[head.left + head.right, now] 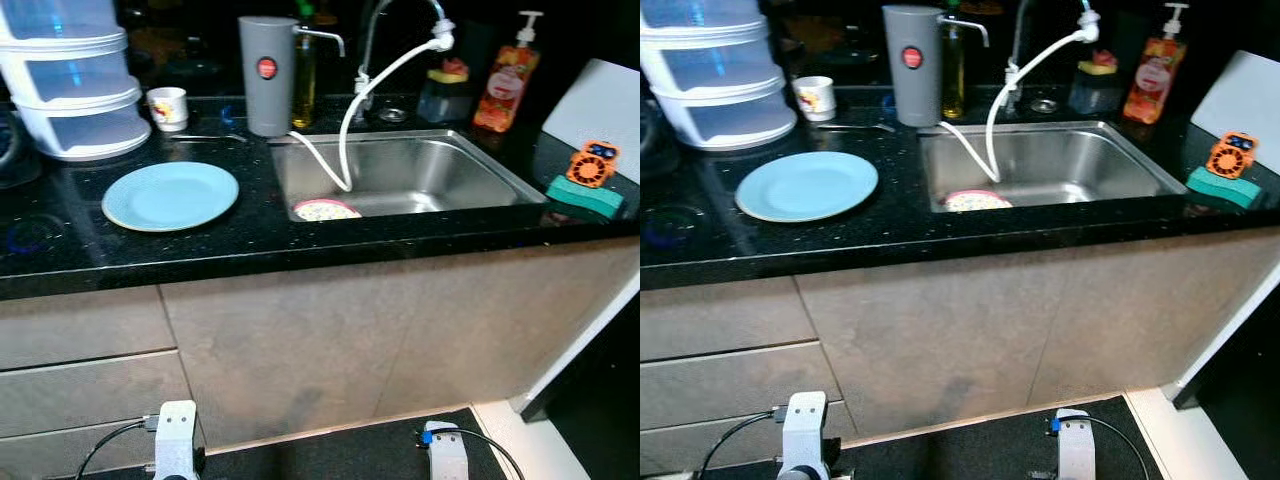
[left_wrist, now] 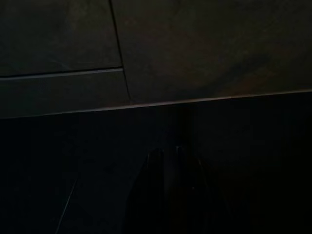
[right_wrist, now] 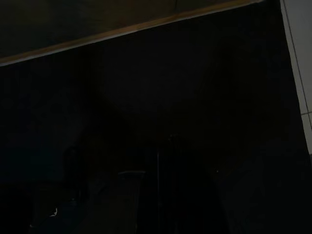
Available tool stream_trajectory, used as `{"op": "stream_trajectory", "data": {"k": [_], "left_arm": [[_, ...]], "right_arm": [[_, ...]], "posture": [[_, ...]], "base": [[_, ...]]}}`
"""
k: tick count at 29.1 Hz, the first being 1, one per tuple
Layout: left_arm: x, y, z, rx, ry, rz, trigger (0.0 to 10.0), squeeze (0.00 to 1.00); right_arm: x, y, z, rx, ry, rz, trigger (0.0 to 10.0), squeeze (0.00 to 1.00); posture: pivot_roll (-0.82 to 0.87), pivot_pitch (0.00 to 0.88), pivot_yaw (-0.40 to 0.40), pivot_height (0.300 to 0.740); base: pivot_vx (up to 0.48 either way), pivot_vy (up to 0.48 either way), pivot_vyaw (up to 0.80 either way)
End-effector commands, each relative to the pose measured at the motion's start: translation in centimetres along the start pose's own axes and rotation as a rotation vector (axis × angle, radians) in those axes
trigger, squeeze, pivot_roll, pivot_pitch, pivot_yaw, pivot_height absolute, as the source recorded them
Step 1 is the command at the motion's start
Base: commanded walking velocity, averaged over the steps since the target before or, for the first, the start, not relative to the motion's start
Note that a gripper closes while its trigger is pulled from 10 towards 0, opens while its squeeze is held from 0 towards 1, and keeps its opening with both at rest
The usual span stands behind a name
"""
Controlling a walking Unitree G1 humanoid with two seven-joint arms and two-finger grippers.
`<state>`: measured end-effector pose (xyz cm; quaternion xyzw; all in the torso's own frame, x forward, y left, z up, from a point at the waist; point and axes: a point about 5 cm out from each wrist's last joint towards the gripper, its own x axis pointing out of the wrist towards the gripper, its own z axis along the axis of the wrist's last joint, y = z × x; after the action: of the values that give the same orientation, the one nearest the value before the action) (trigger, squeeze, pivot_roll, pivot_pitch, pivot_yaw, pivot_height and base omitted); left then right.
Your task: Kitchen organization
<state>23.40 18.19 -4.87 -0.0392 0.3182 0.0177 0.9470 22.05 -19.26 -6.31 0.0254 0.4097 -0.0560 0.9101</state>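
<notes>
1. I stand facing the black desk, both arms hanging low by the cabinet front; nothing is in hand yet, so my judgement is that the step is choosing and approaching a first item.
2. The light blue plate lies flat on the desk at about 9 o'clock from the sink. A patterned dish sits in the sink's basin at its near-left corner, under the white hose.
3. To do this well, I would raise my left arm, come at the plate's near rim from 6 o'clock, and slide one finger under the edge; a flat plate on a slick top will likely skate away otherwise.
4. I should keep clear of the small cup at 12 o'clock and the grey dispenser at about 2 o'clock of the plate.
5. Left gripper: a dark outline over the floor by the cabinet base; I cannot tell how its jaws stand.
6. Right gripper: just as dark; I cannot tell either. Neither touches anything I can make out.
</notes>
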Motion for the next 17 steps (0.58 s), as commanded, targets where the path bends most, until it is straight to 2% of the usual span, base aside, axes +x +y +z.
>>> {"op": "stream_trajectory", "data": {"k": [1,17], "left_arm": [[-0.16,-0.19,-0.50,0.005,0.011,-0.005,10.0,0.00],[0.00,-0.51,-0.28,0.040,0.020,-0.037,10.0,0.00]], "right_arm": [[-0.10,-0.20,-0.56,0.001,0.018,-0.007,10.0,0.00],[0.03,-0.23,0.37,0.029,-0.017,-0.009,10.0,0.00]], "posture": [[-0.04,0.058,-0.022,0.740],[-0.04,0.052,0.007,0.740]], "base": [[0.000,0.000,0.00],[0.000,0.000,0.00]]}}
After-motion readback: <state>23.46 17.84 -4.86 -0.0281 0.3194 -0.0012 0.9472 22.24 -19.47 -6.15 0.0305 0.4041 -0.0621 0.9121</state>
